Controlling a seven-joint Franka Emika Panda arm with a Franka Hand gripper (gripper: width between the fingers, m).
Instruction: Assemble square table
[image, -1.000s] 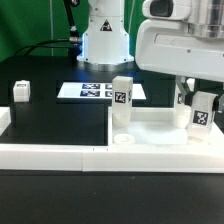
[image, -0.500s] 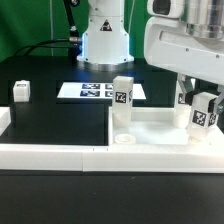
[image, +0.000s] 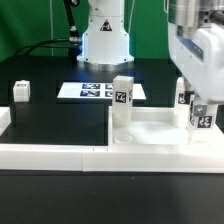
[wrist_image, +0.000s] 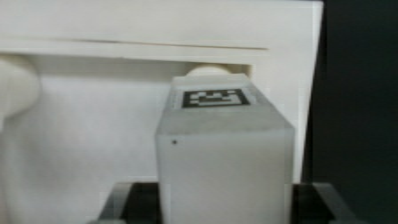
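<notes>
Between the fingers (wrist_image: 139, 208) — white, tagged leg (wrist_image: 222, 150)

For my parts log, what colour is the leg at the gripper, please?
White leg with a black-and-white square tag, clearest in the wrist view.

White leg (wrist_image: 222, 150) (black-and-white tag (wrist_image: 217, 98)); white tabletop (image: 150, 125); black table (image: 60, 120).

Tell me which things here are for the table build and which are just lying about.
For the job:
tabletop
held leg, in the claw
rear leg
middle leg
lone leg, off the tabletop

Lying about:
marker board
rail
</notes>
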